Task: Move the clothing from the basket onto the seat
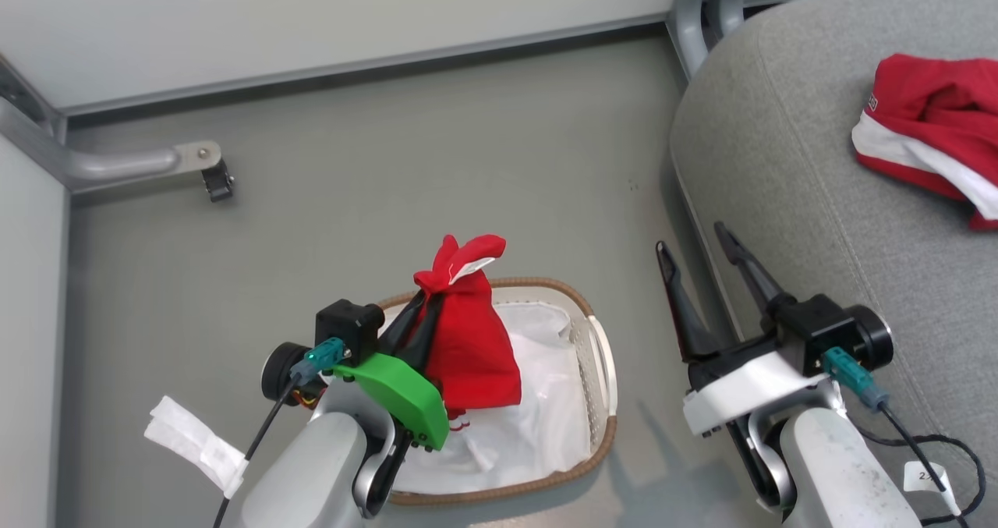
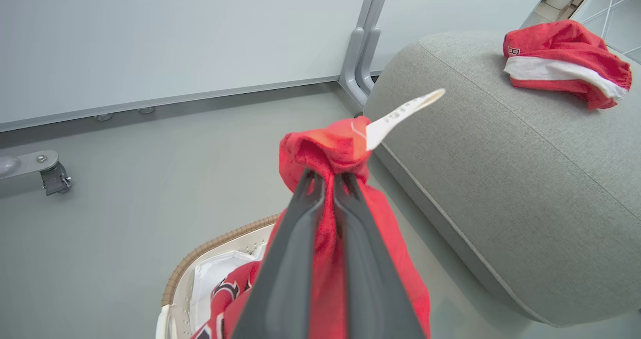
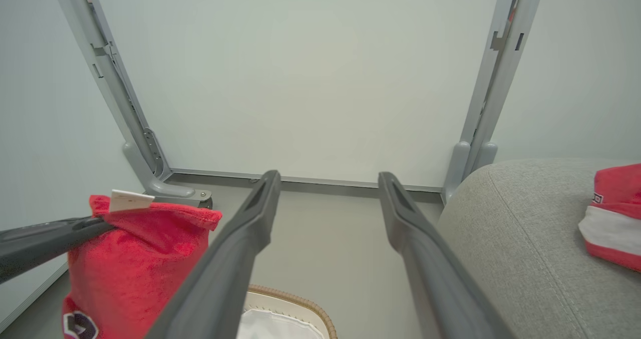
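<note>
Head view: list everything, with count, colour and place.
oval white perforated plastic basket with brown woven-look rim: one, on the floor.
light grey fabric seat: one, right.
plain white sheet: one, inside the basket.
soft red garment with white tag: one, hanging over the basket.
soft red garment with white stripe: one, lying on the seat.
grey metal caster foot: one, far left.
left gripper: shut on the tagged garment.
right gripper: open, beside the seat.

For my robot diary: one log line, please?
left gripper: shut on red garment, over basket | right gripper: open | other garment: on seat
</note>
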Robot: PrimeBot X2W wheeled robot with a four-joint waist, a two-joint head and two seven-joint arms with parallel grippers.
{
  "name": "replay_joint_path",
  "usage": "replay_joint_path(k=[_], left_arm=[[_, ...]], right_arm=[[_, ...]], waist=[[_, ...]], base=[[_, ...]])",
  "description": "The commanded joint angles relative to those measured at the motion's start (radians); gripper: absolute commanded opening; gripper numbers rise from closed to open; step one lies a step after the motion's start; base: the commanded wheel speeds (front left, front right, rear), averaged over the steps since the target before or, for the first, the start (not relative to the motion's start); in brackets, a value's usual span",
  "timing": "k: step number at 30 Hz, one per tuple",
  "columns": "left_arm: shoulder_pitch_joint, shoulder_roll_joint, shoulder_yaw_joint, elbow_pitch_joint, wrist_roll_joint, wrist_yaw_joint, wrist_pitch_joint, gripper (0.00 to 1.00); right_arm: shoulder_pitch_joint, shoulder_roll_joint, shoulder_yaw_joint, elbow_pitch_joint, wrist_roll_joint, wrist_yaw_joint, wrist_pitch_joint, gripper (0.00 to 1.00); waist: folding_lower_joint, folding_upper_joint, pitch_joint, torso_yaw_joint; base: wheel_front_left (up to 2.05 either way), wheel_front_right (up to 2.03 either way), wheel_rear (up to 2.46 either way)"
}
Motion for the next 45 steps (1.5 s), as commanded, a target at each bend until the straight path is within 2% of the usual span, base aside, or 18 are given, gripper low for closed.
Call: replay_joint_path(k=[1, 10, 24, 30, 39, 45], left_arm=[[0.02, -0.006, 0.02, -0.022, 0.013, -0.006, -0.004, 0.0], [0.061, -0.019, 0.115, -0.152, 0.086, -0.007, -0.004, 0.0], [0.038, -0.03, 0.152, -0.297, 0.104, -0.008, -0.004, 0.0], [0.039, -0.032, 0.146, -0.318, 0.102, -0.008, -0.004, 0.0], [0.04, -0.038, 0.132, -0.331, 0.091, -0.008, -0.004, 0.0], [0.026, -0.042, 0.12, -0.333, 0.086, -0.008, -0.004, 0.0]], right_arm=[[0.018, -0.004, 0.005, 0.006, -0.006, -0.001, -0.002, 1.0], [0.06, -0.004, 0.032, 0.029, 0.004, -0.001, -0.002, 1.0], [0.114, -0.004, 0.064, 0.047, -0.001, -0.001, -0.002, 1.0], [0.106, -0.004, 0.072, 0.042, 0.006, -0.001, -0.002, 1.0], [0.038, -0.004, 0.173, 0.012, 0.019, -0.001, -0.002, 1.0], [-0.065, -0.004, 0.271, 0.059, 0.031, -0.001, -0.002, 1.0]], waist=[[0.0001, 0.0, -0.046, 0.023], [0.0001, 0.0, -0.105, 0.022], [0.0001, 0.0, -0.163, 0.024], [0.0001, 0.0, -0.162, 0.025], [0.0001, 0.0, -0.142, 0.03], [0.0001, 0.0, -0.13, 0.04]], base=[[0.0, 0.0, 0.0], [0.0, 0.0, 0.0], [0.0, 0.0, 0.0], [0.0, 0.0, 0.0], [0.0, 0.0, 0.0], [0.0, 0.0, 0.0]])
